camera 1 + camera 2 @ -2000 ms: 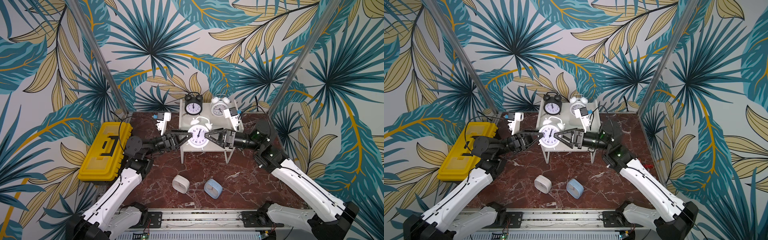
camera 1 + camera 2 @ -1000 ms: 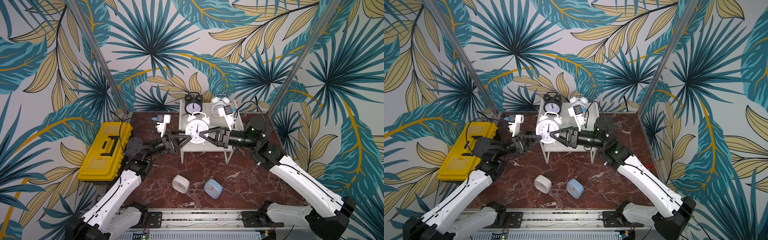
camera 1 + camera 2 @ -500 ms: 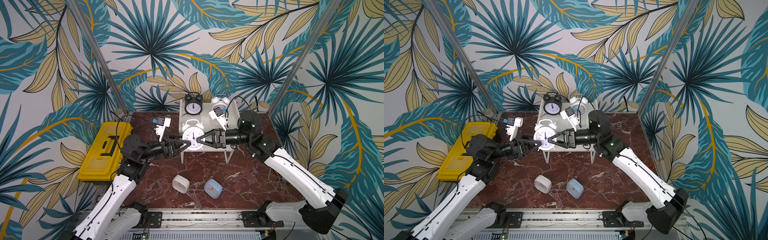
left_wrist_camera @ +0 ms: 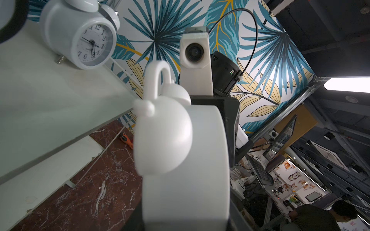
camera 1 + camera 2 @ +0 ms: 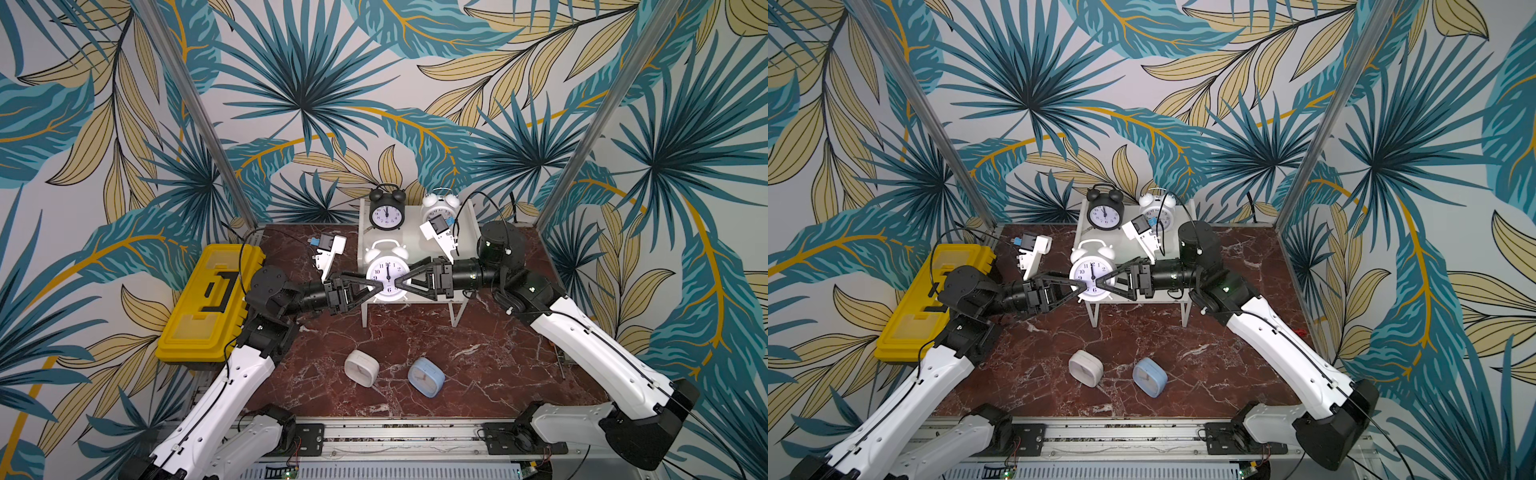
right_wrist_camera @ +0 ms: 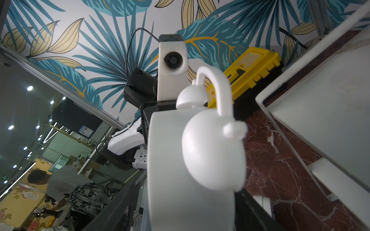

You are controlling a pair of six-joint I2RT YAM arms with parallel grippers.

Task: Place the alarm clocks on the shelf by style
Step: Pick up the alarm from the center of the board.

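A white twin-bell alarm clock (image 5: 387,266) (image 5: 1092,270) hangs upright over the front left of the shelf's (image 5: 415,232) (image 5: 1113,237) top board. My left gripper (image 5: 380,286) (image 5: 1086,289) comes from the left and is shut on it front and back. Opposite, my right gripper (image 5: 399,284) (image 5: 1098,286) still straddles the clock, and one finger (image 6: 120,210) stands off its body. At the back of the board stand a black twin-bell clock (image 5: 386,210) and a white one (image 5: 440,208) (image 4: 90,42). Two rounded-square clocks, white (image 5: 361,368) and light blue (image 5: 426,377), lie on the table.
A yellow toolbox (image 5: 208,303) (image 6: 250,68) sits on the table's left edge beside my left arm. The marble table (image 5: 478,340) ends at metal frame posts at its back corners. The shelf's lower board (image 4: 44,180) shows beneath the top one.
My left gripper has closed onto the white twin-bell clock from the left. The right gripper's jaws have narrowed around it. The clock came down and slightly left over the shelf's front.
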